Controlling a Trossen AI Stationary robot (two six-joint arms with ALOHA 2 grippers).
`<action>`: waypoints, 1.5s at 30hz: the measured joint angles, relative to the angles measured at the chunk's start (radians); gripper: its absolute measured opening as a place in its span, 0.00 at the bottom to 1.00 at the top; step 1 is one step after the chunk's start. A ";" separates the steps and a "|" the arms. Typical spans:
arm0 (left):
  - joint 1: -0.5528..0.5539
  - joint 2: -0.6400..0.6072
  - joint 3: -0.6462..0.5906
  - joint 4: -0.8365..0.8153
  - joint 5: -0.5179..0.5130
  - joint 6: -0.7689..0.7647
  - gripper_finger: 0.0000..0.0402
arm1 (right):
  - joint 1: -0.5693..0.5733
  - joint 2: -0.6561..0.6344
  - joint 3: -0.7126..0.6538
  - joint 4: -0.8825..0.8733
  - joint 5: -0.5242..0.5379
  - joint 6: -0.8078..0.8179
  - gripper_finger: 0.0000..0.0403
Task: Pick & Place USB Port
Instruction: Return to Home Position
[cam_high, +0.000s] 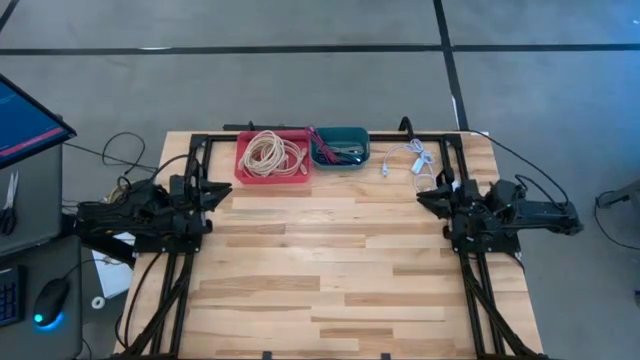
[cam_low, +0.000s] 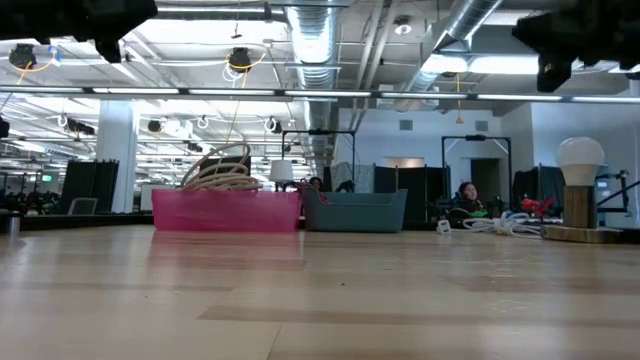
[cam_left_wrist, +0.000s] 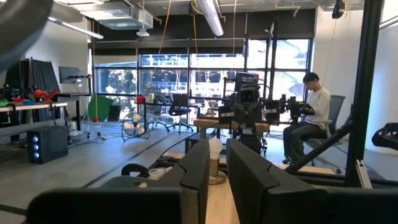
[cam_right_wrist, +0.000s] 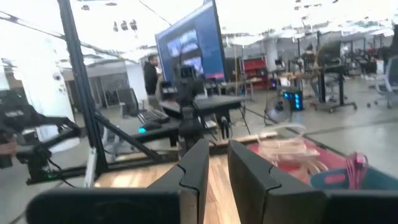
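A white USB cable lies loose on the table near the far edge, right of the bins; the low view shows the cable flat on the wood. A red bin holds coiled beige cords. A teal bin beside it holds dark and pink cords. My left gripper hovers shut over the table's left side. My right gripper hovers shut over the right side, just nearer than the white cable. Both point toward the table's middle.
Both bins stand side by side against the table's far edge. A bulb on a wooden base shows at the far right in the low view. Black frame rails run along both sides. Bare wood spans the space between the arms.
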 joint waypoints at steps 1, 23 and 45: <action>0.000 0.000 0.000 0.000 0.000 0.000 0.14 | 0.000 0.002 -0.010 0.000 0.004 0.000 0.13; 0.000 -0.002 -0.087 -0.081 -0.011 0.012 0.14 | 0.000 -0.001 -0.185 0.087 0.005 -0.016 0.13; 0.000 0.020 -0.212 -0.021 -0.026 0.055 0.13 | 0.034 0.002 -0.186 0.045 -0.024 -0.106 0.13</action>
